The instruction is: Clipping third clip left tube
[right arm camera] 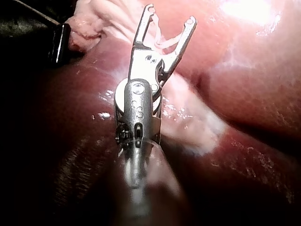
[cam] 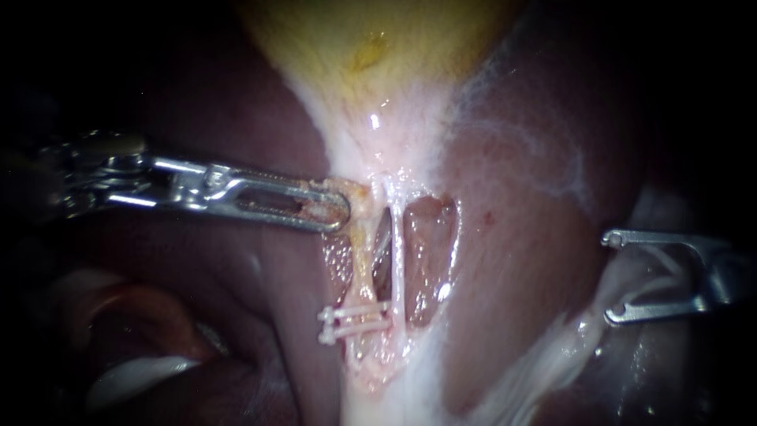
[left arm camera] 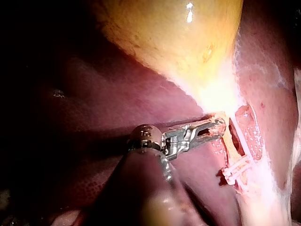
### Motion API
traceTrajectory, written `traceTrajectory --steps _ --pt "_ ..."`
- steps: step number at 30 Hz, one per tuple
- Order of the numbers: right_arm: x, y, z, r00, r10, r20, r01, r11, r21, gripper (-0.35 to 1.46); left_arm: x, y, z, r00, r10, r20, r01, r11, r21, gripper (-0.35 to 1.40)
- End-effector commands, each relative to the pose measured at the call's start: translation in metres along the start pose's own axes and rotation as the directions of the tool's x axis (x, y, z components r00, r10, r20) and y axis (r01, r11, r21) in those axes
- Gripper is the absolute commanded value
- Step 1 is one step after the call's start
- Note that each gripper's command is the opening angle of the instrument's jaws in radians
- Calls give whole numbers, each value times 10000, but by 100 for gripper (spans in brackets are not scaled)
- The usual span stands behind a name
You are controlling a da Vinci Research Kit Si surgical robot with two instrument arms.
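Note:
Two white clips [cam: 355, 324] cross the lower left tube [cam: 361, 268], one just above the other; they also show in the left wrist view [left arm camera: 235, 172]. The right tube [cam: 397, 260] runs bare beside it. My left instrument [cam: 335, 207] [left arm camera: 217, 126] is shut on yellowish tissue at the top of the left tube, under the gallbladder [cam: 371, 47]. My right instrument [cam: 611, 276] [right arm camera: 170, 15] stays far to the right of the tubes, touching neither. Its jaws stand wide apart and hold no clip.
Dark red liver [cam: 536, 197] surrounds the opened window around the tubes. Whitish membrane [cam: 544, 355] runs from the tubes toward the right instrument. In the right wrist view a black object [right arm camera: 59, 42] and pale lumpy tissue [right arm camera: 94, 19] lie ahead of the jaws.

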Motion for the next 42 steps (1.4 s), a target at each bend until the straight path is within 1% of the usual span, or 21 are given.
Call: traceTrajectory --steps 1,6,8,13,16,20,28,36,42 --pt "0 0 0 10000 -1 -3 1 10000 8 50 0 0 -1 10000 -4 -8 4 10000 13 -35" --pt "0 0 0 10000 -1 -3 1 10000 7 50 -7 -1 -15 10000 -38 -92 39 9999 124 -35" --pt "0 0 1 10000 0 -4 0 10000 6 50 -10 -5 -26 10000 -67 -45 67 10000 44 -35" --pt "0 0 2 10000 3 -9 -3 10000 25 50 -20 -22 -49 9999 -167 -14 167 9999 -25 -35" --pt "1 0 3 10000 7 -13 -7 10000 21 50 -25 -30 -58 10000 -41 68 42 10000 -68 -35" --pt "1 0 3 10000 9 -17 -9 10000 19 50 -28 -32 -67 9999 -13 150 15 9999 -104 -35" --pt "4 -1 8 10000 21 -45 -21 10000 52 50 -30 -19 -73 9998 -1 191 5 9998 -179 -35" --pt "10 -1 30 9999 64 -158 -62 9999 116 50 -29 -22 -73 9998 -11 204 15 9998 -199 -35" --pt "15 2 60 9994 192 -272 -188 9998 117 50 -29 -23 -70 9998 -18 214 22 9998 -211 -35"
